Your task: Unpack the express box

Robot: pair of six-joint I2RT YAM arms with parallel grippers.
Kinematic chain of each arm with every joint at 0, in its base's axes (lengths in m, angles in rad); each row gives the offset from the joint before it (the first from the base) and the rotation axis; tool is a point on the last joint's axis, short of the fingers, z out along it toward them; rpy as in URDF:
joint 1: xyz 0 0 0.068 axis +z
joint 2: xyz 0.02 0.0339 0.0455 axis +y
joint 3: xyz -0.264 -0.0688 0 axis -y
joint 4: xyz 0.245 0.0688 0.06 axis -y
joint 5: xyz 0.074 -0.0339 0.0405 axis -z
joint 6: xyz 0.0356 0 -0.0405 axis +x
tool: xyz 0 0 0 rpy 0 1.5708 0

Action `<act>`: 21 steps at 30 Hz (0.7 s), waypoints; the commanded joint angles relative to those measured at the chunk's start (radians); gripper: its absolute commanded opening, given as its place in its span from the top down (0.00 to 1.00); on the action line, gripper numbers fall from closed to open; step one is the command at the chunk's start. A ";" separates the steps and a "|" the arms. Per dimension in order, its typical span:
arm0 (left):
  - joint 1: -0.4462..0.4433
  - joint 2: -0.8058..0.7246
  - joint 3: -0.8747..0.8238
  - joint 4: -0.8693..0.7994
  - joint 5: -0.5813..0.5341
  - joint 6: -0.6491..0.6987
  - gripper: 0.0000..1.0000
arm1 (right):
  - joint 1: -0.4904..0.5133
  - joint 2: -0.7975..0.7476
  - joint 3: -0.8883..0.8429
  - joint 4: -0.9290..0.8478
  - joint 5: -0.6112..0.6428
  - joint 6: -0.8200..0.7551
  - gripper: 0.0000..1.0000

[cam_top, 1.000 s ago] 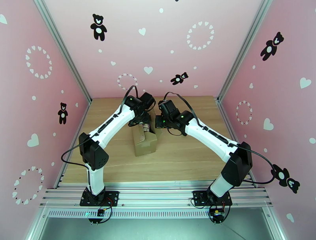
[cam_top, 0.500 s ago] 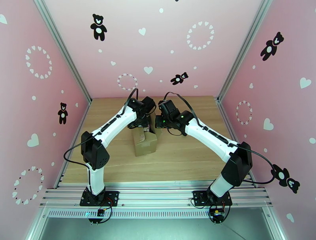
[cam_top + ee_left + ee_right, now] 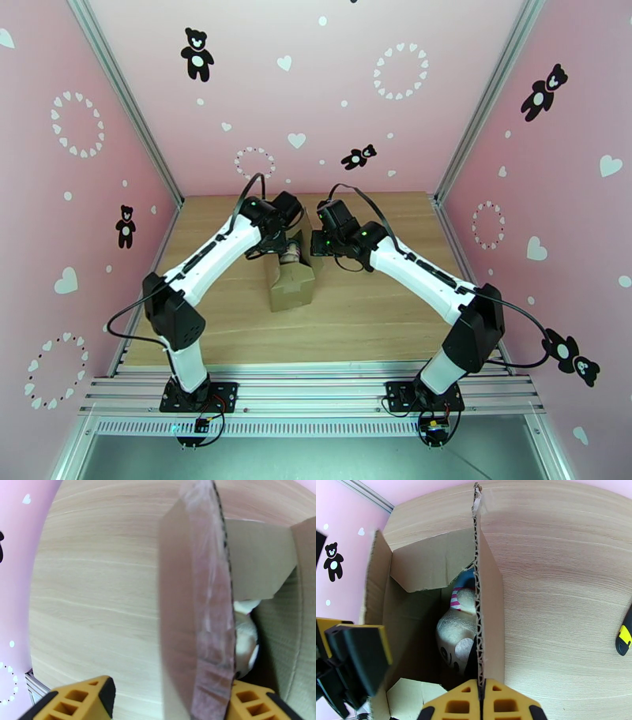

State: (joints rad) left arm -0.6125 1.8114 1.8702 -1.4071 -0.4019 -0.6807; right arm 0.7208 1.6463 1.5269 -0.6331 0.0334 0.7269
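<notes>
The small brown cardboard express box (image 3: 291,286) stands centred on the wooden table (image 3: 379,316), flaps raised. Towards its near end the right gripper (image 3: 481,689) is clamped on the right flap (image 3: 489,598). The left gripper (image 3: 166,695) straddles the taped left flap (image 3: 197,598), jaws apart, seemingly not touching. Tugging 1 flap could drag the box.

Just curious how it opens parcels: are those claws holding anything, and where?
The right gripper pinches the brown cardboard express box by its upright flap, at the edge. The left gripper straddles the taped flap, open, holding nothing.
</notes>
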 commanded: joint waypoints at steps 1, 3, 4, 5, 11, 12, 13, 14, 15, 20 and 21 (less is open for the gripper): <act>0.025 -0.064 -0.042 -0.009 -0.023 0.001 0.31 | 0.003 -0.008 -0.005 -0.027 0.042 0.011 1.00; 0.037 -0.093 -0.080 0.005 -0.017 0.001 0.31 | 0.003 -0.009 -0.006 -0.029 0.045 0.012 1.00; 0.040 -0.106 -0.095 0.012 -0.011 0.000 0.31 | 0.004 -0.007 -0.006 -0.029 0.045 0.012 1.00; 0.047 -0.120 -0.116 0.019 -0.007 -0.002 0.31 | 0.004 -0.007 -0.006 -0.029 0.046 0.013 1.00; 0.078 -0.193 -0.218 0.050 0.007 -0.012 0.31 | 0.004 -0.005 -0.009 -0.031 0.046 0.020 1.00; 0.080 -0.202 -0.230 0.054 0.006 -0.014 0.31 | 0.003 -0.005 -0.007 -0.031 0.046 0.021 1.00; 0.081 -0.216 -0.242 0.062 0.007 -0.014 0.31 | 0.003 -0.005 -0.007 -0.031 0.045 0.022 1.00; 0.083 -0.225 -0.255 0.073 0.014 -0.014 0.31 | 0.002 -0.005 -0.007 -0.031 0.043 0.023 1.00; 0.085 -0.235 -0.264 0.086 0.019 -0.011 0.31 | 0.003 -0.004 -0.005 -0.033 0.044 0.024 1.00; 0.087 -0.260 -0.273 0.122 0.021 -0.002 0.31 | 0.003 -0.003 0.000 -0.041 0.048 0.026 1.00; 0.086 -0.265 -0.276 0.133 0.025 0.003 0.31 | 0.003 -0.003 0.001 -0.040 0.048 0.027 1.00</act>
State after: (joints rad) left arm -0.5438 1.5875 1.6020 -1.2808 -0.3565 -0.6842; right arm 0.7322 1.6463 1.5269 -0.6331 0.0246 0.7494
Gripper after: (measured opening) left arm 0.690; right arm 0.050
